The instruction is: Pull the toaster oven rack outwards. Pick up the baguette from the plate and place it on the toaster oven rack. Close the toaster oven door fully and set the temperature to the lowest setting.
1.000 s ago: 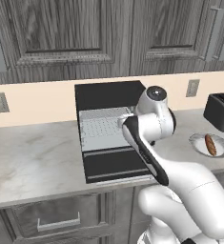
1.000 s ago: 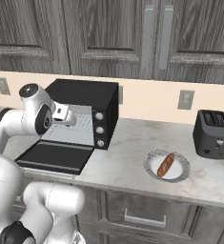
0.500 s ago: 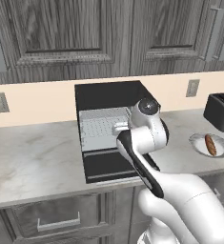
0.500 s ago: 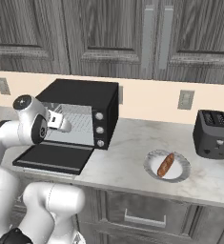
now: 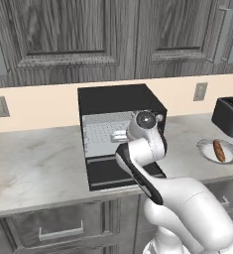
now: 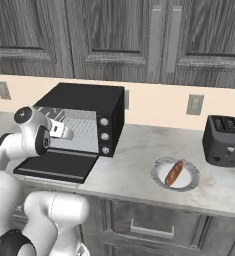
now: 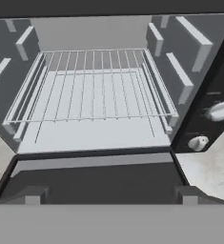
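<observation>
The toaster oven (image 5: 119,99) (image 6: 84,97) stands on the counter against the wall. Its door (image 5: 119,174) (image 6: 56,165) (image 7: 92,175) lies folded down flat. The wire rack (image 5: 102,132) (image 7: 92,90) sits inside the pale cavity on its side rails. My gripper (image 5: 117,136) (image 6: 68,133) (image 7: 109,195) hovers over the door at the cavity's mouth, pointing in. It is open with nothing between its fingertips (image 7: 32,194). To the right, the baguette (image 5: 218,150) (image 6: 173,173) lies on the plate (image 5: 205,147) (image 6: 190,183).
A black slot toaster (image 5: 230,116) (image 6: 223,140) stands right of the plate. The oven's knobs (image 6: 105,136) (image 7: 220,111) run down its right front. Dark wall cabinets (image 5: 63,34) hang above, and drawers (image 6: 144,225) sit below the counter edge.
My wrist has dropped lower and swung left, bringing the hand down in front of the oven's opening. The jaws stay open. Oven, plate and baguette have not moved.
</observation>
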